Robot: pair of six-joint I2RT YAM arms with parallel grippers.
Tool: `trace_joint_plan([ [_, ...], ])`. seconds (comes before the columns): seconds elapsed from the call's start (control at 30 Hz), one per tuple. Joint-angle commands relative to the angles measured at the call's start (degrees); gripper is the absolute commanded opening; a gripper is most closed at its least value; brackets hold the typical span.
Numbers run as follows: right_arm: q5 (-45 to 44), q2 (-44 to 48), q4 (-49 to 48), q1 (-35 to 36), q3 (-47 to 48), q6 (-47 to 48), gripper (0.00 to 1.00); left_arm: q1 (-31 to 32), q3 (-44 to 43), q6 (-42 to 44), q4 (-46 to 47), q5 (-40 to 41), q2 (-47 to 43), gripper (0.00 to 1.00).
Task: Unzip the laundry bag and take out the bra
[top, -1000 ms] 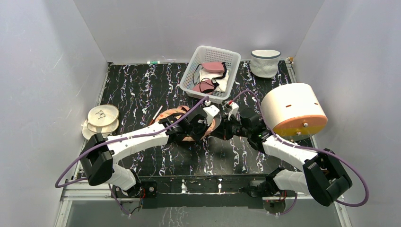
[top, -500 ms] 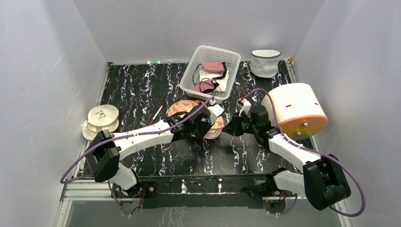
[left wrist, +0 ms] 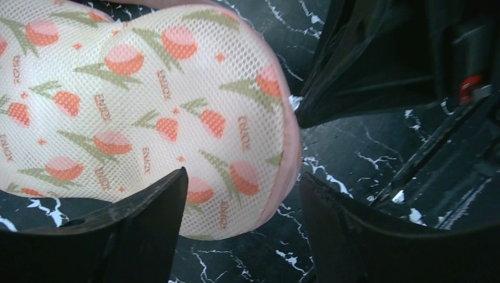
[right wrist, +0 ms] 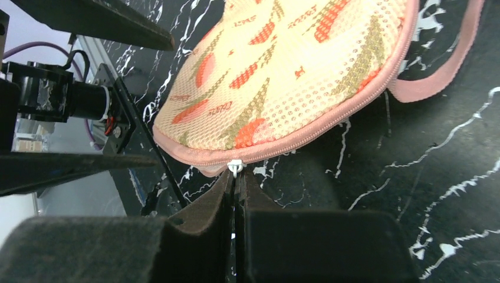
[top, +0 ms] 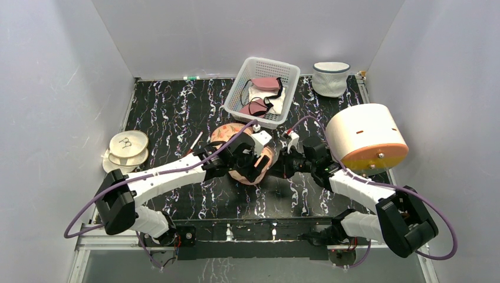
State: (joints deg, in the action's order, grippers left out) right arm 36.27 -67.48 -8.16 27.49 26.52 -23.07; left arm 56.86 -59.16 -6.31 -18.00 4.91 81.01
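Observation:
The laundry bag [top: 226,133] lies shut at the table's middle, a peach mesh pouch with red-green flower print and pink zip trim. In the left wrist view the laundry bag [left wrist: 147,106] fills the upper left. My left gripper [left wrist: 242,236] hovers open over its rounded edge, and its fingers [left wrist: 135,236] touch nothing. My right gripper [right wrist: 236,177] is shut on the small white zip pull [right wrist: 235,168] at the pouch's rim [right wrist: 283,76]. In the top view the right gripper [top: 282,167] sits just right of the left gripper [top: 259,162]. The bra is hidden.
A white basket [top: 237,94] with pink and white garments stands behind the bag. A white mesh tub [top: 330,78] is at the back right. A large cream drum-shaped case [top: 365,138] sits close to the right arm, and a cream disc case [top: 125,148] lies at the left.
My left gripper has opened and let go of the bag. The right gripper, still shut on the zip pull, swung out to the right and came back left, shifting the bag.

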Motion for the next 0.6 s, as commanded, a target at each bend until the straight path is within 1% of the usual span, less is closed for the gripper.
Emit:
trace_joint_plan([
  [0.0, 1.18, -0.19, -7.79, 1.66, 0.17, -2.35, 0.0, 0.53, -1.38, -2.93, 2.79, -2.83, -1.86, 0.7],
  [0.07, 1.04, 0.27, -7.33, 1.82, 0.47, -2.57, 0.0, 0.81, -2.14, -3.1, 3.1, -2.35, 0.03, 0.71],
  [0.23, 1.17, 2.41, -7.14, 2.09, 0.55, -3.84, 0.0, 2.14, -3.72, -0.92, 3.24, -0.21, 4.14, 0.65],
  [0.43, 1.19, 2.59, -7.52, 2.35, 0.55, -3.96, 0.0, 2.72, -3.77, -0.42, 3.23, 2.24, 5.79, 0.52],
  [0.57, 1.3, 1.78, -7.67, 2.48, 0.59, -3.73, 0.0, 2.82, -3.47, 0.33, 1.6, 5.11, 5.9, 0.37],
])
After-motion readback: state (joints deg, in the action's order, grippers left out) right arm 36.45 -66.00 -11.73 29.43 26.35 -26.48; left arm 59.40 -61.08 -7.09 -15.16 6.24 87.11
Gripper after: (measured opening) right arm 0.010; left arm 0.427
